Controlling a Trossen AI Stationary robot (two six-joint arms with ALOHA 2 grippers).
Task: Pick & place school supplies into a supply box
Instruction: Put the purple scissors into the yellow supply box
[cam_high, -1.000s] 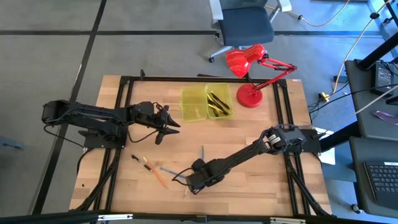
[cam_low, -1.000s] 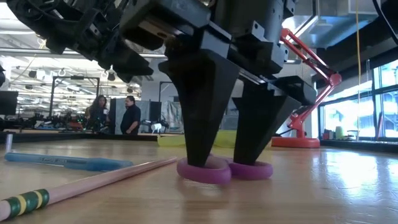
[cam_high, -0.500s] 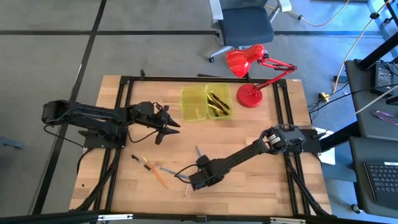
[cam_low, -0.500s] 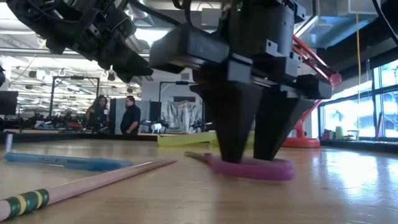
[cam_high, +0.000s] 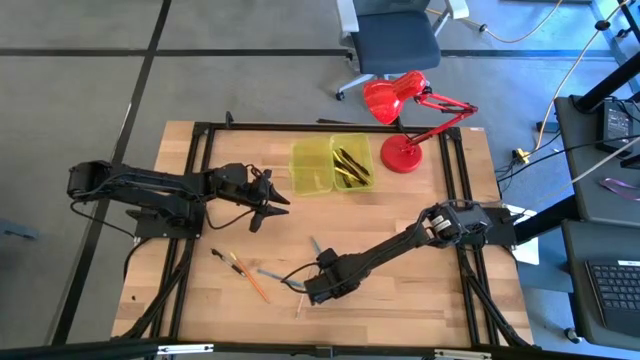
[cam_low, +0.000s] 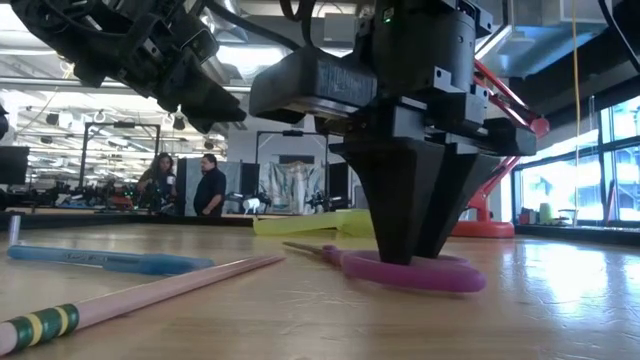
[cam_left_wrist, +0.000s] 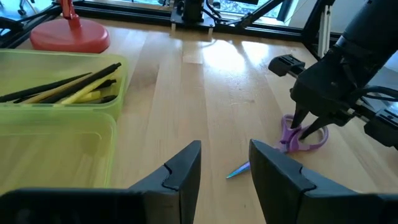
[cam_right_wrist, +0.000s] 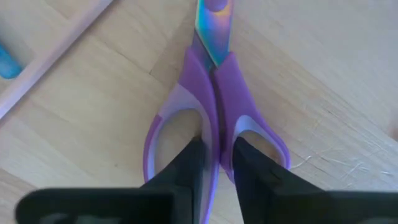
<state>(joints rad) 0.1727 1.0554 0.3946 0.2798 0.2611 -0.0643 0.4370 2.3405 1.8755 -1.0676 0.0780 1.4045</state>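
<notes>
Purple-handled scissors (cam_right_wrist: 214, 81) lie flat on the wooden table near its front middle, blades (cam_high: 313, 246) pointing toward the far edge. My right gripper (cam_right_wrist: 216, 155) stands over the handles (cam_low: 420, 272), pointing down and shut on them. My left gripper (cam_left_wrist: 225, 162) hovers open and holding nothing at the table's left, beside the supply box (cam_high: 332, 165). The box's left half is bare; its right half (cam_high: 351, 162) holds black and yellow pens. An orange pencil (cam_high: 250, 280), a blue pen (cam_low: 110, 262) and a pink pencil (cam_low: 150, 290) lie on the table left of the scissors. My right gripper has one finger (cam_right_wrist: 189, 155) in each finger loop and pinches the loops' two inner bars (cam_right_wrist: 214, 134) between them. The fingers come from above, pointing down. The scissors lie flat on the table, blades together.
A red desk lamp (cam_high: 405, 110) stands at the far right beside the box. A black frame (cam_high: 200, 190) runs along the table's left, far and right sides. An office chair (cam_high: 395, 40) stands beyond the far edge. People stand far off in the room (cam_low: 185, 185).
My right gripper has shut, its fingers drawing the two scissor loops together from apart. The scissors have closed and turned on the table, the blade tip swinging toward the table's left. My left gripper has kept still.
</notes>
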